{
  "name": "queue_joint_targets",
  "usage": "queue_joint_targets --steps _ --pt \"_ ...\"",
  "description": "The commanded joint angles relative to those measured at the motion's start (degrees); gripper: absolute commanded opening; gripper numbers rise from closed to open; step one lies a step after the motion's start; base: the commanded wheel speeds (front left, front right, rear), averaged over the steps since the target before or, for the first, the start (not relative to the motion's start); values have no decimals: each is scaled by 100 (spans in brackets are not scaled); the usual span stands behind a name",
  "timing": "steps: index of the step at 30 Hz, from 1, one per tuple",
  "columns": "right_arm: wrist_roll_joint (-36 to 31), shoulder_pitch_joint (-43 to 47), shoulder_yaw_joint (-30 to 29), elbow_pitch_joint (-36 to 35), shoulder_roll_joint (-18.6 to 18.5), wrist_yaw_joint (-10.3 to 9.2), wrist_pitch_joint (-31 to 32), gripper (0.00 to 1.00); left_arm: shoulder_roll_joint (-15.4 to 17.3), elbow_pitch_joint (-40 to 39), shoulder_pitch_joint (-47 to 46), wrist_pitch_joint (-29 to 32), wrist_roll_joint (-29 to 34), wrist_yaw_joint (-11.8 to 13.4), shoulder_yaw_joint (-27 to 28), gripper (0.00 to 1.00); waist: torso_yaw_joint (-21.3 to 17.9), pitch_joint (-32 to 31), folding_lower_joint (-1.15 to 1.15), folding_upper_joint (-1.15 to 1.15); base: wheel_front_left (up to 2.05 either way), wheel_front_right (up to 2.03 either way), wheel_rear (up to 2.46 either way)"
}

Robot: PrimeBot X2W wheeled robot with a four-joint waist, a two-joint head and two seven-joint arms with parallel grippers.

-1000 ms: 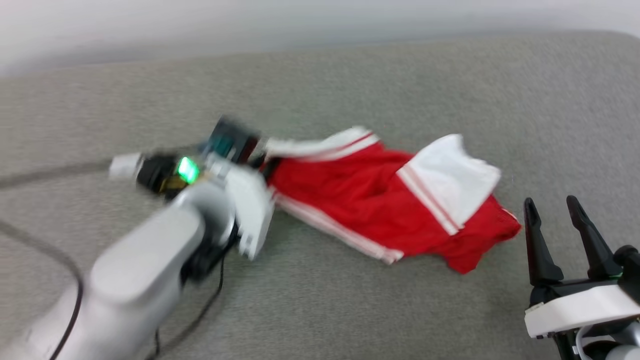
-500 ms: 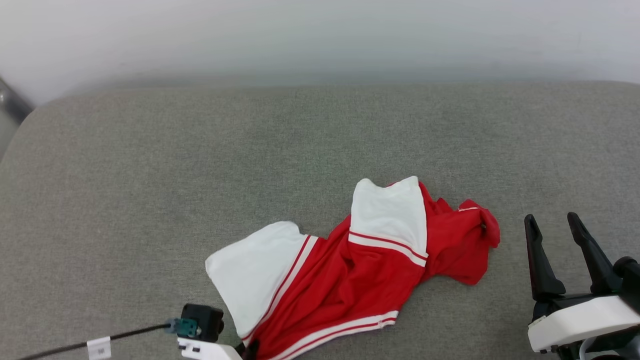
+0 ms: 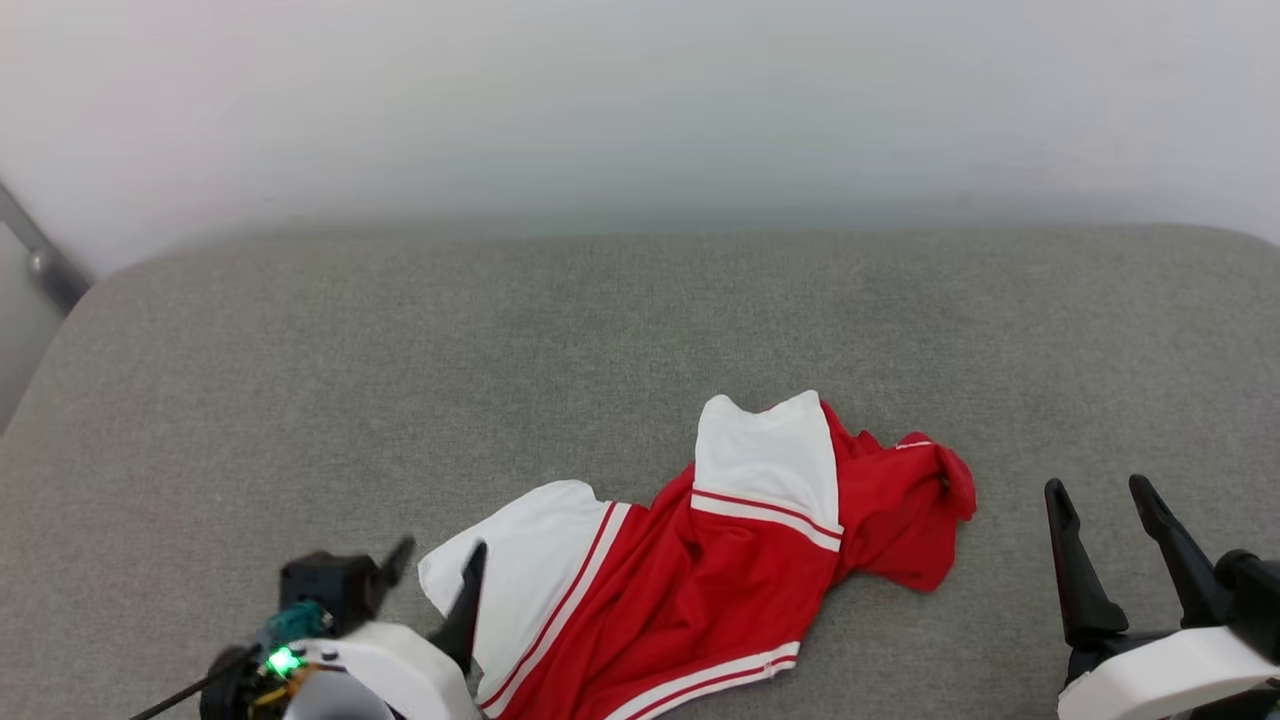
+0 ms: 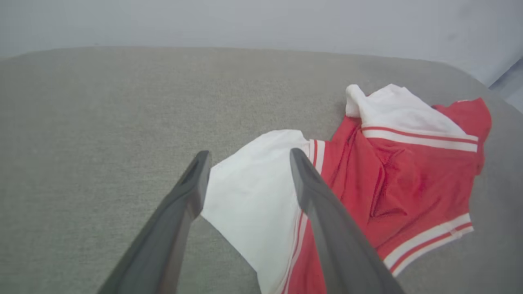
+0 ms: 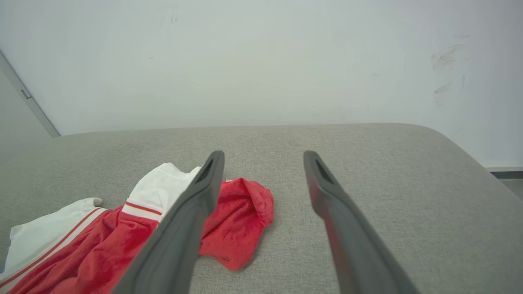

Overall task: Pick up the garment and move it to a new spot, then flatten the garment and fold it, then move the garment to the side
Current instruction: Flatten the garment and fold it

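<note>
I see a broad grey upholstered surface [image 3: 640,330] running across my head view, with a pale wall [image 3: 640,100] rising behind it. The garment [image 3: 720,570] lies crumpled on the near half of that surface, a little right of centre. It is mostly red, bunched and creased, and no lettering shows from any of my cameras. One white sleeve [image 3: 520,560] spreads flat at its left end, edged with red and white stripes. A second white sleeve [image 3: 765,450] sits folded over the red cloth farther back. A rumpled red lobe [image 3: 925,500] pokes out to the right, and the striped hem [image 3: 720,680] runs along the near edge.

My left gripper [image 3: 440,550] sits at the lower left, right at the flat sleeve's corner. Through the left wrist camera its two dark fingers stand spread wide apart with nothing pinched between them. The left finger is over bare fabric just beside the sleeve's edge and the right finger crosses over the sleeve near its striped band. I cannot tell whether either finger touches the cloth.

My right gripper [image 3: 1097,500] hangs at the lower right, fingers parted and empty, near the red lobe but clear of it, with grey surface between them.

A small green light [image 3: 283,661] glows on the left wrist, and a thin dark cable [image 3: 180,695] trails off beside it
</note>
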Motion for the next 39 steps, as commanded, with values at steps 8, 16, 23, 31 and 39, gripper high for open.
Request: queue_joint_targets --steps 8,16,23,31,39 --pt "30 223 -13 -89 5 -2 160 100 -68 -203 -74 -729 549 178 694 100 -10 -196 0 0 0 0 0" --pt "264 309 145 41 5 -2 1285 100 -454 -488 374 -765 1355 -66 1656 100 92 -209 0 0 0 0 0" --pt "708 65 534 196 -107 -3 3120 100 -739 -409 613 -760 1751 -357 1975 100 423 -154 0 0 0 0 0" --pt "1293 -480 909 762 -183 -2 4190 100 -1076 -272 554 -755 2016 -649 2137 100 939 183 0 0 0 0 0" --pt "1429 -1141 1159 1729 -121 -2 4015 100 -1385 -84 497 -755 2243 -930 2341 100 1185 445 0 0 0 0 0"
